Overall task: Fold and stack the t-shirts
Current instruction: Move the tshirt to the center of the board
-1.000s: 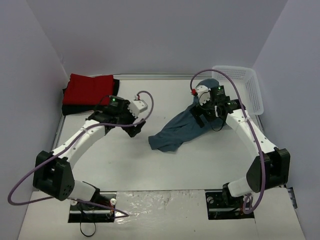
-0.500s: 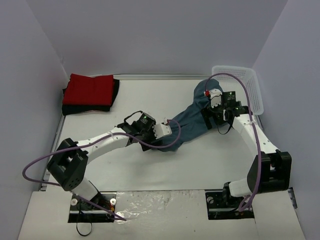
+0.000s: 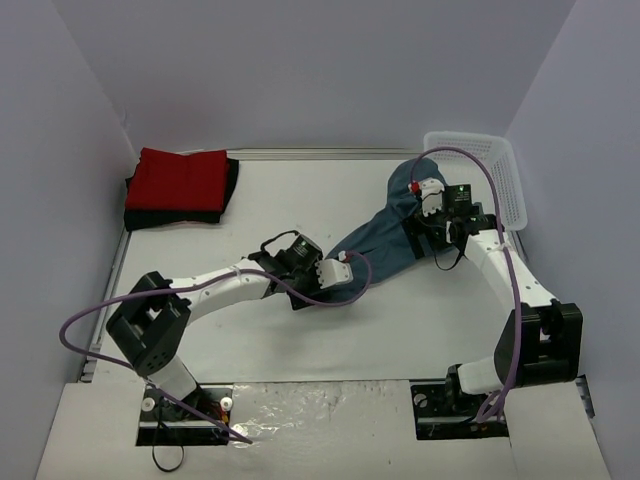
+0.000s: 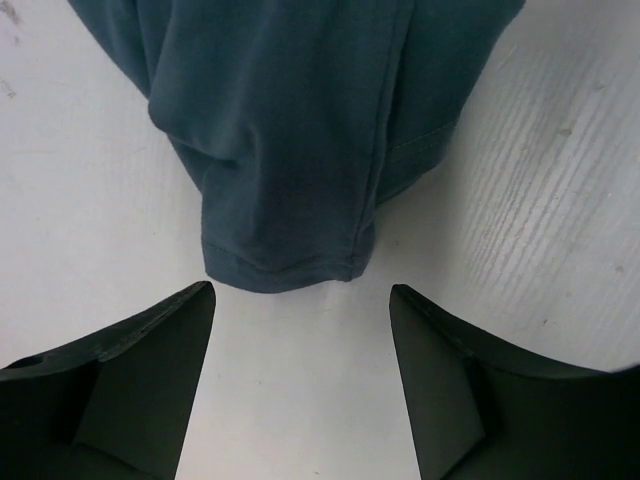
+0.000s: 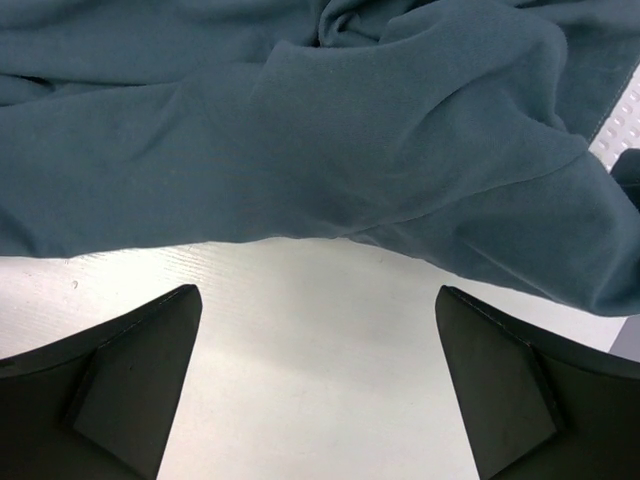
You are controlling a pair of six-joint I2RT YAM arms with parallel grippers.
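Note:
A teal t-shirt (image 3: 385,235) lies stretched on the table, from beside the basket down toward the middle. My left gripper (image 3: 332,280) is at its lower end. In the left wrist view the shirt's hemmed corner (image 4: 290,150) lies just ahead of the left gripper (image 4: 300,300), which is open with only bare table between its fingers. My right gripper (image 3: 425,235) hovers at the shirt's upper part. It is open too (image 5: 318,300), with the cloth's edge (image 5: 300,130) just beyond its fingertips. A folded red t-shirt (image 3: 180,178) rests on a black t-shirt (image 3: 228,190) at the back left.
A white lattice basket (image 3: 495,170) stands at the back right corner, close to the right arm; its edge (image 5: 625,115) shows in the right wrist view. Grey walls enclose the white table (image 3: 250,350) on three sides. Purple cables loop off both arms.
My left arm swung right, from near the red stack to the teal shirt's lower end, and its jaws narrowed a little. The shirt stayed about where it was as the right arm moved a little to the right.

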